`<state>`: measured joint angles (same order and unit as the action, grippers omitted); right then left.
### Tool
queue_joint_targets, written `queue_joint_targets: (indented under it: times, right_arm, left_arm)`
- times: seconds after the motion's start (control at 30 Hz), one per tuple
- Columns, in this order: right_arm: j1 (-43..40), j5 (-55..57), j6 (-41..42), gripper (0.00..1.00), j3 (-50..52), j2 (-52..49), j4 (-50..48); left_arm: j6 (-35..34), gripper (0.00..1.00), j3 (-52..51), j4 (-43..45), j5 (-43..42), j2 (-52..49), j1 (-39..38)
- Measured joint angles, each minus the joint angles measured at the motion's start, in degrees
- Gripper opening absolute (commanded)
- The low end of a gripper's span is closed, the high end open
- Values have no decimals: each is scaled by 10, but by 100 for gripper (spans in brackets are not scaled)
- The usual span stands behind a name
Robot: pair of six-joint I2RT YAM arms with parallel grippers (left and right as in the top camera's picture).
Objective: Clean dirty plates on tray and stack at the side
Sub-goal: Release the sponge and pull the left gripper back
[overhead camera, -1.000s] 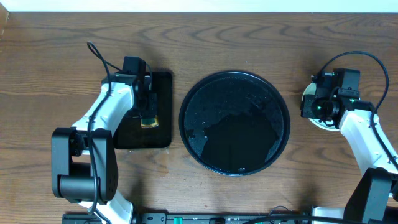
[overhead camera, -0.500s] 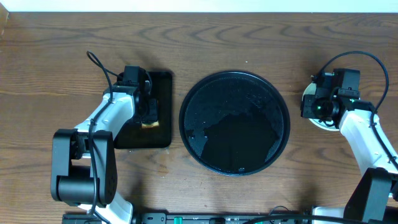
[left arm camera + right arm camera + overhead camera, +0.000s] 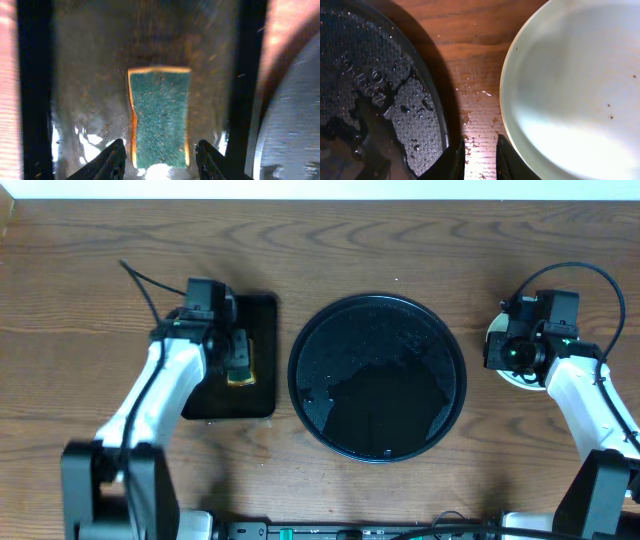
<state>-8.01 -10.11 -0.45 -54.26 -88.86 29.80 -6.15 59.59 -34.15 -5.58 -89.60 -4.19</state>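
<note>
The large round black tray (image 3: 377, 377) lies mid-table, wet, with no plate on it; its rim also shows in the right wrist view (image 3: 427, 100). A pale mint-white plate (image 3: 570, 90) lies on the wood right of the tray, mostly hidden under my right gripper in the overhead view (image 3: 495, 332). I cannot tell whether other plates lie beneath it. My right gripper (image 3: 481, 155) hovers over bare wet wood between tray and plate, jaws a narrow gap apart and empty. My left gripper (image 3: 161, 159) is open, with its jaws above a green sponge (image 3: 160, 117).
The sponge (image 3: 240, 367) lies on a small rectangular black tray (image 3: 262, 320) left of the round tray. Water drops spot the wood (image 3: 475, 95) between round tray and plate. Brown wood tabletop (image 3: 400, 240) surrounds everything.
The left arm has swung its elbow outward and the gripper has shifted slightly over the small tray; the sponge stays on that tray. The right arm has not moved.
</note>
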Motion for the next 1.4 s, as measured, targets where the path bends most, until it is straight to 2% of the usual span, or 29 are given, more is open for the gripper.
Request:
queue_joint_targets:
  times: [0.2,0.27,0.33,0.37,0.4,0.43,0.47,0.5,0.7,0.87,1.07,1.23,1.4]
  right_arm:
    - [0,-1,0,24,0,14,-3]
    - [0,-8,-1,28,0,31,-3]
    - [0,-21,-5,36,0,51,-1]
    - [0,-26,-7,44,0,62,3]
    - [0,-31,-9,59,0,73,13]
    - [0,-32,-9,70,-1,82,24]
    - [0,-30,-6,90,-1,90,35]
    - [0,-28,-2,99,-1,98,48]
    - [0,-14,3,99,-1,155,124]
    - [0,3,4,99,-1,231,167]
    - [0,19,4,99,24,361,171]
    - [0,22,4,99,89,468,151]
    - [0,22,4,99,116,517,154]
  left_arm:
    - [0,50,1,-10,0,58,0]
    - [1,51,1,-14,0,67,0]
    - [2,54,1,-19,0,72,0]
    - [2,57,2,-27,0,73,0]
    - [2,61,3,-46,0,73,0]
    - [4,65,3,-61,0,73,0]
    - [4,72,5,-85,0,73,0]
    - [6,76,6,-107,0,73,0]
    - [2,77,9,-218,0,75,0]
    - [2,78,9,-241,-12,119,0]
    - [16,79,-14,-209,-23,275,0]
    - [19,79,-99,-149,-29,471,0]
    - [19,79,-136,-146,-31,598,0]
